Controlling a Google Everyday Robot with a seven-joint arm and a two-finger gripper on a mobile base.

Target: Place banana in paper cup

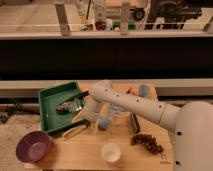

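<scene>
The banana [74,132] is pale yellow and lies on the wooden table [85,152], against the front right corner of the green tray [49,95]. The white paper cup [110,152] stands upright near the table's front edge, right of the banana and apart from it. My gripper [90,121] hangs from the white arm [135,104], which reaches in from the right. It sits just above and to the right of the banana, close to the tray's right wall. I see nothing held in it.
A purple bowl [33,146] stands at the front left. The tray holds dark utensils [67,105]. A light-blue cup [144,90] is at the back, a small blue object [102,123] under the arm, a dark object [134,122] and grapes [147,142] to the right.
</scene>
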